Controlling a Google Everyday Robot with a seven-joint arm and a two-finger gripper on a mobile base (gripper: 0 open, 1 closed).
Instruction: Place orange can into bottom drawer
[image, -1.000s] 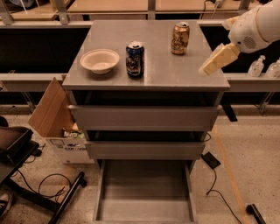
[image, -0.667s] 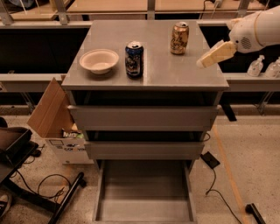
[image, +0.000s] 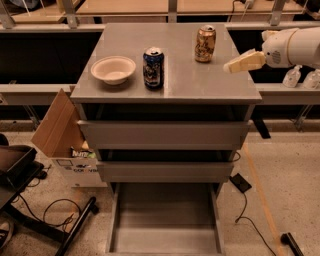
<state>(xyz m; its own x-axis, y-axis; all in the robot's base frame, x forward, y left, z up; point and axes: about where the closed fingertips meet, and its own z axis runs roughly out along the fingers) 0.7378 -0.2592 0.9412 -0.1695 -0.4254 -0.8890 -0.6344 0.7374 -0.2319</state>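
On the cabinet top (image: 200, 82), toward its right rear, the orange can (image: 205, 44) stands upright and untouched. The gripper (image: 244, 62) hovers to the can's right, over the top's right edge and apart from the can. Its pale tip reads as a single shape, so I cannot tell whether it is open or closed. The arm (image: 295, 47) is cut off by the right border. A blue can (image: 153, 68) and a bowl (image: 113, 69) stand further left. Below, the bottom drawer (image: 165, 220) is pulled out, its floor dim and its front cut off by the lower border. A box (image: 57, 125) sits at the cabinet's left.
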